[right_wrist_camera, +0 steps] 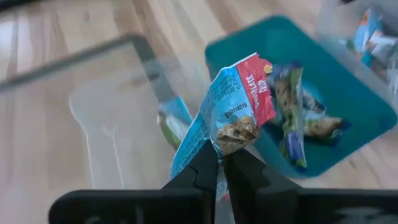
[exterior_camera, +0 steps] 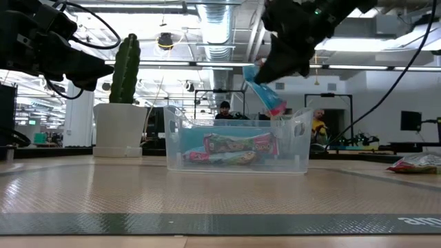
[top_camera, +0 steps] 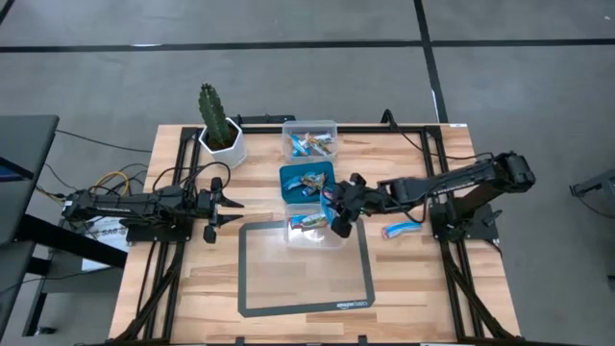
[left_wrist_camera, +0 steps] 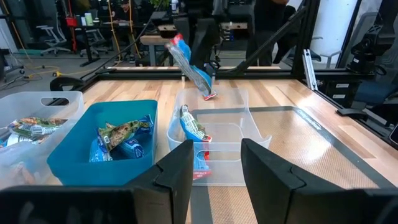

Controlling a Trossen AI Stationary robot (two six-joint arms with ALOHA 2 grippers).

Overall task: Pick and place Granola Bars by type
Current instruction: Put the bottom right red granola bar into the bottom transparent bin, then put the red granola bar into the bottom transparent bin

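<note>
My right gripper [top_camera: 338,213] hangs over the near clear container [top_camera: 312,231], shut on a blue granola bar with a red end [exterior_camera: 265,91]. That container holds a couple of bars [exterior_camera: 238,146]. The teal container [top_camera: 307,181] behind it holds several bars, and so does the far clear container [top_camera: 309,140]. One more blue bar [top_camera: 402,229] lies flat on the table to the right. My left gripper [top_camera: 219,207] waits open, level, left of the containers; in the left wrist view its fingers [left_wrist_camera: 180,177] point at them. My right gripper pinches the blue bar between its two fingers [right_wrist_camera: 208,158], on the wrapper's blue part [right_wrist_camera: 225,134] about midway along. The red end [right_wrist_camera: 258,93] sticks out past the fingertips. The fingers come from above, slanting down. The bar is lifted clear, hanging tilted above the near clear container, red end lowest [exterior_camera: 275,109].
A potted cactus [top_camera: 219,125] stands at the far left of the table. A dark-framed mat [top_camera: 306,274] lies under the near clear container and reaches toward the near edge. People and desks show in the room beyond the table.
</note>
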